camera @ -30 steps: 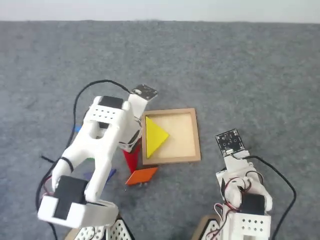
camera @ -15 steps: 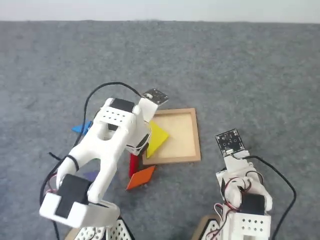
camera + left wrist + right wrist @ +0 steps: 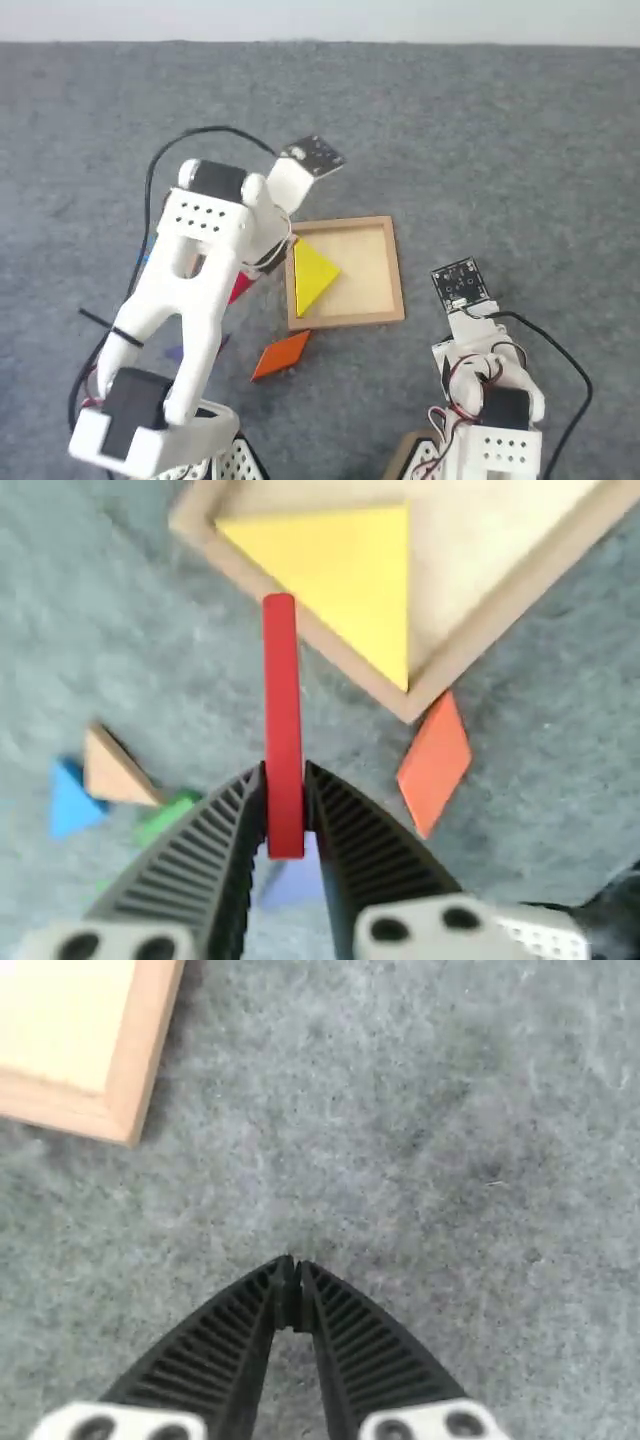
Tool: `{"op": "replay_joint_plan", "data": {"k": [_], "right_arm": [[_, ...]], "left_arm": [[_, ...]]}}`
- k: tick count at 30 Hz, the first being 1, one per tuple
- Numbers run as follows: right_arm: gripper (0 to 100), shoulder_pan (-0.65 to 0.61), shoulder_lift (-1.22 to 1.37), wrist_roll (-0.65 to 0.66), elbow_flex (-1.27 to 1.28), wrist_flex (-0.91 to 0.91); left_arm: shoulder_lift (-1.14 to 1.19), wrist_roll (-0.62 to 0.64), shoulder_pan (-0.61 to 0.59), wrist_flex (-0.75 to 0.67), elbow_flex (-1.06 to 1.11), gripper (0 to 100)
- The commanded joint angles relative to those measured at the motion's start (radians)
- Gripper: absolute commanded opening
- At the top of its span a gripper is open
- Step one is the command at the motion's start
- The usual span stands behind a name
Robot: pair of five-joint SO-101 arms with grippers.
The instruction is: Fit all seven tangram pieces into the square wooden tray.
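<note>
The square wooden tray [image 3: 346,320] lies mid-table with a yellow triangle [image 3: 311,275] in its left part. My left gripper [image 3: 283,780] is shut on a red piece [image 3: 282,710], held edge-on above the carpet just off the tray's left rim [image 3: 470,645]; that red piece [image 3: 240,288] peeks out under the left arm. An orange parallelogram [image 3: 282,354] lies on the carpet below the tray's lower left corner. My right gripper [image 3: 291,1295] is shut with nothing in it, low over bare carpet right of the tray corner [image 3: 130,1070].
Loose pieces lie on the carpet left of the tray: a blue triangle [image 3: 70,800], a tan triangle [image 3: 115,770], a green piece [image 3: 165,817] and a purple piece [image 3: 295,880]. The right arm [image 3: 482,385] rests at the lower right. A black cable [image 3: 190,140] loops over the left arm.
The left arm has risen and swung up and left, carrying the red piece off the carpet beside the tray. The right arm has not moved.
</note>
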Motion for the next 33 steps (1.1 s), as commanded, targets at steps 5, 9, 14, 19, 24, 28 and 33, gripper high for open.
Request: {"op": "replay_joint_plan", "data": {"k": [5,9,14,19,24,28,33], "right_arm": [[0.8,-0.004,-0.016,0.008,0.017,0.001],[0.8,-0.004,-0.016,0.008,0.017,0.001],[0.8,-0.004,-0.016,0.008,0.017,0.001],[0.8,-0.004,-0.016,0.008,0.017,0.001],[0.8,-0.004,-0.016,0.008,0.017,0.001],[0.8,-0.004,-0.016,0.008,0.017,0.001],[0.8,-0.004,-0.016,0.008,0.017,0.001]], "left_arm": [[0.178,-0.186,0.152,-0.018,-0.303,3],[0.302,-0.279,0.216,-0.011,-0.394,3],[0.431,-0.316,0.275,-0.018,-0.495,3],[0.559,-0.321,0.265,-0.018,-0.639,3],[0.683,-0.379,0.258,-0.011,-0.786,3],[0.744,-0.408,0.245,0.002,-0.865,3],[0.766,-0.427,0.224,0.018,-0.898,3]]}}
